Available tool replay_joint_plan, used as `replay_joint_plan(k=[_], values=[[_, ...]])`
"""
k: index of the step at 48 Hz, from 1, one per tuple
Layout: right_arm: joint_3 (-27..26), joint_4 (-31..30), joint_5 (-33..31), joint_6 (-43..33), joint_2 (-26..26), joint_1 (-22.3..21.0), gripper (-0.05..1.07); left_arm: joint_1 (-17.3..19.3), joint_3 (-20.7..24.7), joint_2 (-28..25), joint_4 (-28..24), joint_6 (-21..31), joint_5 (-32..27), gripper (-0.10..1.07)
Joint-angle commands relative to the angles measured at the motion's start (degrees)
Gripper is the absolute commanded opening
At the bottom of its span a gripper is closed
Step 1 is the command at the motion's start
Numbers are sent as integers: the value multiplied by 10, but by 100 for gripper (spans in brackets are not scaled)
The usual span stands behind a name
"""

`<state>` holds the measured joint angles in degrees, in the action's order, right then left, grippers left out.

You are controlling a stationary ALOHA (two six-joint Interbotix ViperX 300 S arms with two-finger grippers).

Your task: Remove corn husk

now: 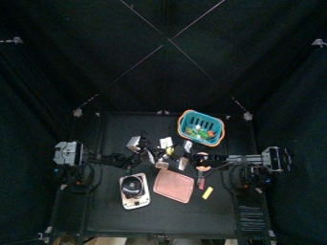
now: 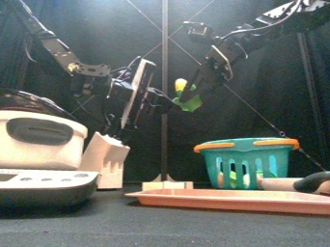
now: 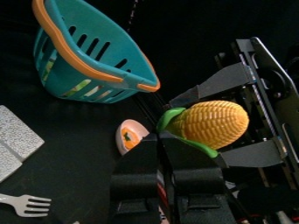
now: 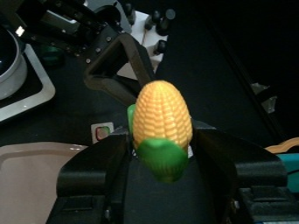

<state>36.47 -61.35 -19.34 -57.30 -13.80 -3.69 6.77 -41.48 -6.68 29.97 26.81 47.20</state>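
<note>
Overhead, top view: table (image 1: 115, 218) with teal basket (image 1: 202, 122) towards its far right corner and pink tray (image 1: 177, 185) near its front edge. Both arms meet over the table's middle. The corn is too small to make out here.

Front view: corn cob (image 2: 182, 87) with corn husk (image 2: 191, 100) held well above the table, between left gripper (image 2: 165, 96) and right gripper (image 2: 203, 79). Risk: a drop onto the tray if either grip slackens during the pull.

Left wrist view: left jaws nearly closed, apparently pinching a green leaf at the cob's base. Risk: so thin a pinch may slide off the leaf, or tear away only a strip.

Right wrist view: right jaws wide apart, flanking the cob's green base and apparently clamping it. Risk: if these jaws cover the husk, the pull would drag the cob out with it.
</note>
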Motion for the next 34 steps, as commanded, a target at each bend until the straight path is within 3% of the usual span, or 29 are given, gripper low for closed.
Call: replay_joint_plan(k=[1, 34], values=[[-3, 1, 2, -1, -37, 20, 61, 24, -11, 7, 4, -1, 3, 29], [18, 4, 11, -2, -62, 25, 61, 28, -26, 25, 0, -1, 4, 29]])
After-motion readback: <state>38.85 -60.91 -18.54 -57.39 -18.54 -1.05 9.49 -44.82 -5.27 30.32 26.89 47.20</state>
